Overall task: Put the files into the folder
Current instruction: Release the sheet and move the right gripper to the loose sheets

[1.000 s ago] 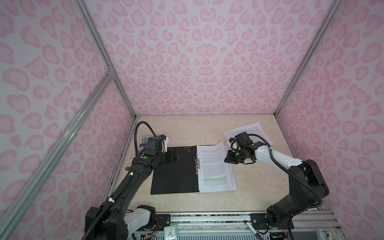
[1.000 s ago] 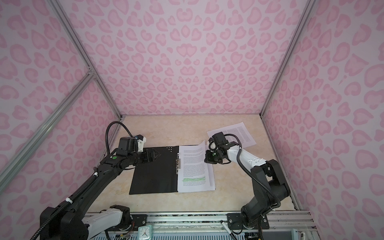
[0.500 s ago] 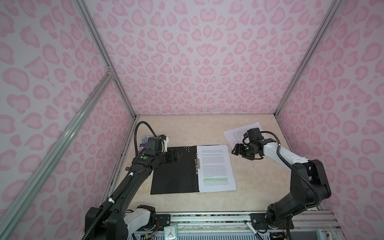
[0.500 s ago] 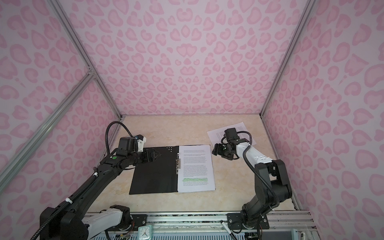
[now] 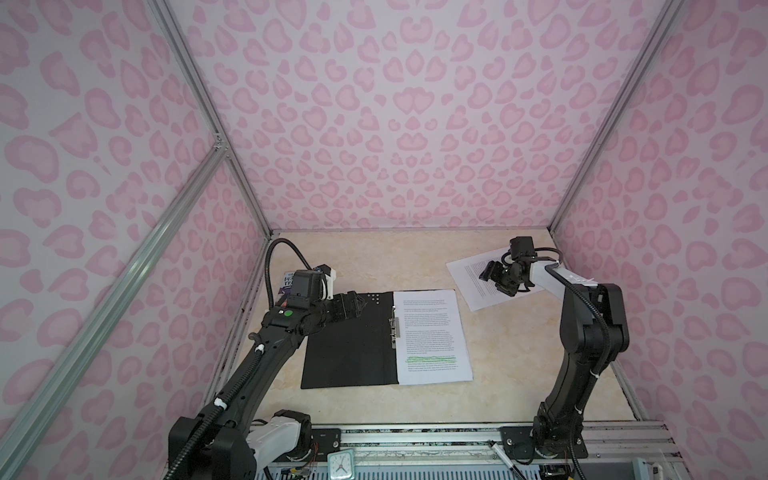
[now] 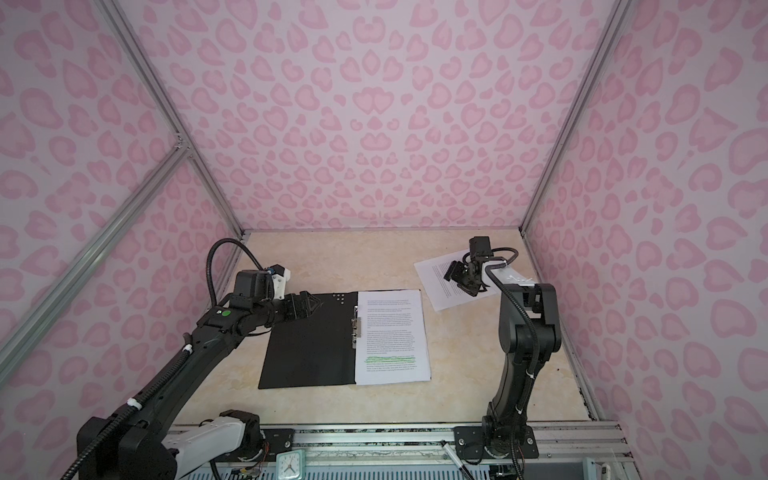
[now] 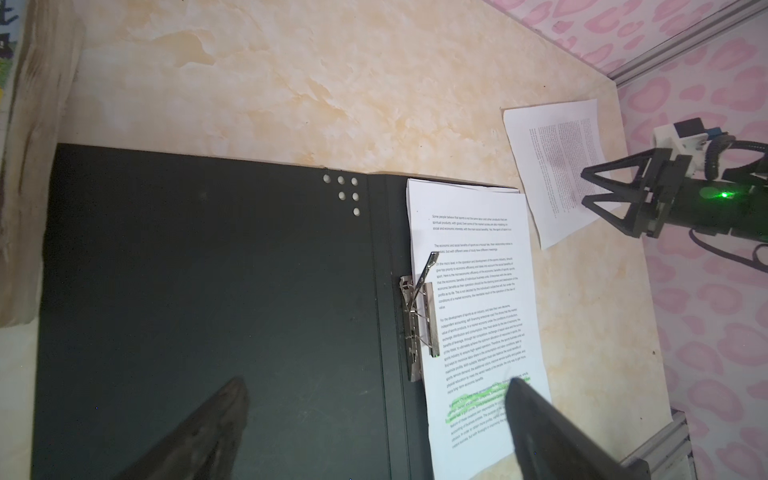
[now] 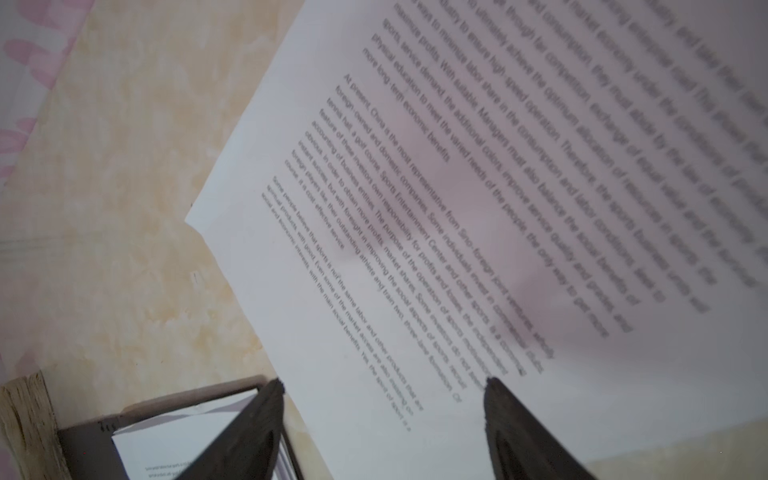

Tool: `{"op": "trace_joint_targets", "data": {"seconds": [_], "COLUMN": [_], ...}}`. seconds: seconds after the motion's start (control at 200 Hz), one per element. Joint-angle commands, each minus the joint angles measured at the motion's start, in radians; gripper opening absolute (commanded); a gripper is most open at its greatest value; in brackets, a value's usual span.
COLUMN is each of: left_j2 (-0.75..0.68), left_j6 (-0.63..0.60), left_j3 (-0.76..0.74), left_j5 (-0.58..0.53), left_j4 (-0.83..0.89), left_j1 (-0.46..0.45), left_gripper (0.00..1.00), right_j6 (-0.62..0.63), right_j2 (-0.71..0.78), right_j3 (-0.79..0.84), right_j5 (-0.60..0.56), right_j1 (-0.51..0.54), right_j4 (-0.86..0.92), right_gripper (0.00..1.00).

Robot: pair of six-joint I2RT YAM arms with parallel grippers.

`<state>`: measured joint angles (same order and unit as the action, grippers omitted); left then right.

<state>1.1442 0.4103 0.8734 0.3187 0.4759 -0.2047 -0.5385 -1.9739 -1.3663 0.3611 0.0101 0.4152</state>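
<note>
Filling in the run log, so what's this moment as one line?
left end effector: open, over open folder | right end effector: open, above loose sheet | files stack: on folder's right half | clip lever: up

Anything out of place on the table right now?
Yes: one sheet lies askew near the far right corner, apart from the stack in the open folder. The open right tool hovers over it.
</note>
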Motion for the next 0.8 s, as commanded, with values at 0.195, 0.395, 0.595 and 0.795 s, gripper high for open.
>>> {"op": "trace_joint_targets", "data": {"seconds": [0.195, 0.395, 0.595, 0.795], "left_j2": [0.015, -0.004, -0.001, 0.025], "left_j6": [0.003, 0.041, 0.021, 0.051], "left_j3": [0.015, 0.009, 0.019, 0.032], "left_j5": [0.059, 0.034, 0.1, 0.205], "left_j4": [-0.017, -0.031, -0.037, -0.061], "left_j1": [0.004, 0.002, 0.002, 0.002], "left_gripper": [0.97, 0.97, 0.97, 0.97], "right_j6": [-0.017, -0.042, -0.055, -0.045], "right_j2": [-0.048, -0.008, 0.096, 0.229], "right_j3": [0.017, 0.144, 0.309, 0.463], "right_j5": [0.018, 0.067, 0.135, 0.203], "right_j1": [0.045, -0.002, -0.084, -0.191], "right_j4": [-0.024, -0.083, -0.147, -0.169], "right_gripper": [0.75, 0.75, 0.75, 0.75]}}
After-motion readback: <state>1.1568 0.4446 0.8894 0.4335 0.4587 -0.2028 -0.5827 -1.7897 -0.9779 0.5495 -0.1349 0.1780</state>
